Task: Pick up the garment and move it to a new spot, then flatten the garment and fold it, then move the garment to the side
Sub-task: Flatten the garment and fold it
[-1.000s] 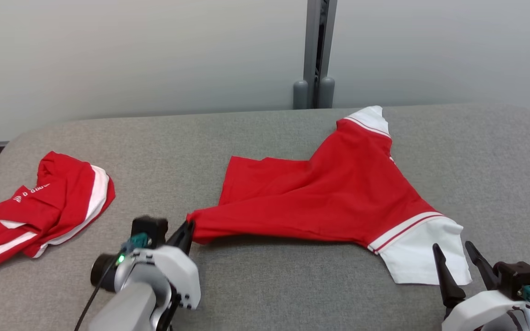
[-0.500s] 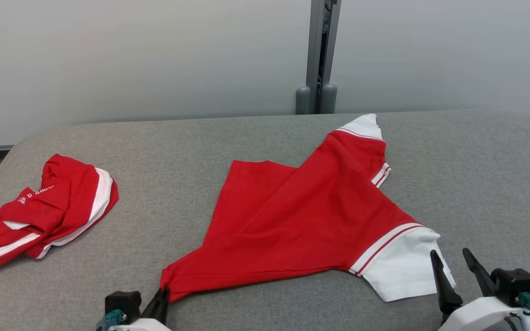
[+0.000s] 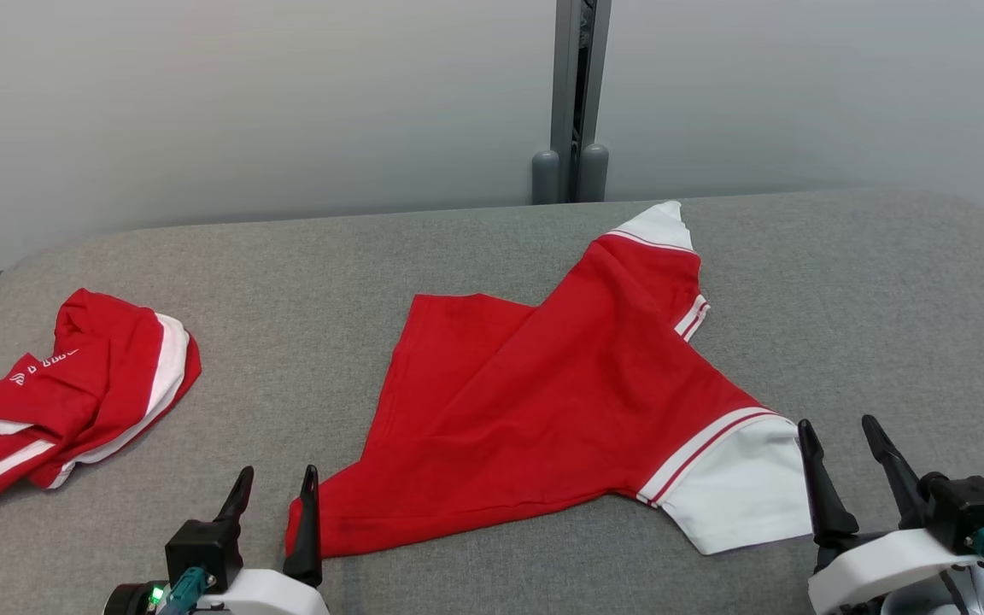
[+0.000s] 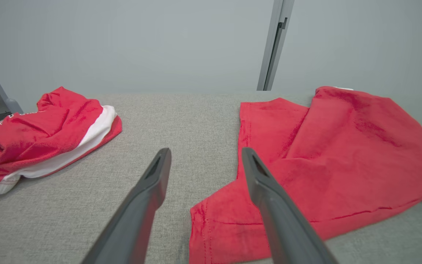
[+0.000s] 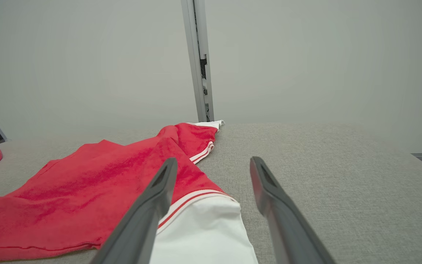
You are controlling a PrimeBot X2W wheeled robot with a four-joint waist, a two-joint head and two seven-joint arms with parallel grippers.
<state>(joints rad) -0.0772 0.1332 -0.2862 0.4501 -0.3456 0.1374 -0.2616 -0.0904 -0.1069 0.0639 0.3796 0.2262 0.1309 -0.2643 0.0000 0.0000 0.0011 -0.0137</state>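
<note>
Red shirt [image 3: 543, 401] was seen spread part-flat on grey padded table [image 3: 287, 256], in front of the grey post [image 3: 573, 94] and a bit to its left. Body was creased, one layer lapped over another, not yet folded. Hem corner [image 3: 347, 521] pointed away from post, toward robot, w/ L gripper [image 3: 278, 470] just beside it: jaws stood wide apart, nothing gripped. Its inner finger [image 3: 309, 512] was at the cloth edge, contact couldn't be confirmed. R gripper [image 3: 835, 423] was found further right of post, next to white sleeve [image 3: 740, 495], jaws likewise spread wide, empty. Second red/white shirt [image 3: 73, 393] lay crumpled well left of post, apart from the rest. Handling was judged as light, soft knit, no stiffness, not fragile. It should drape and bunch when lifted, and drag on the fabric top rather than slide. Best taken by pinching hem corners or sleeve cuff w/ both arms so cloth is pulled taut. A mid-body pinch would prob. catch 2 layers.
</note>
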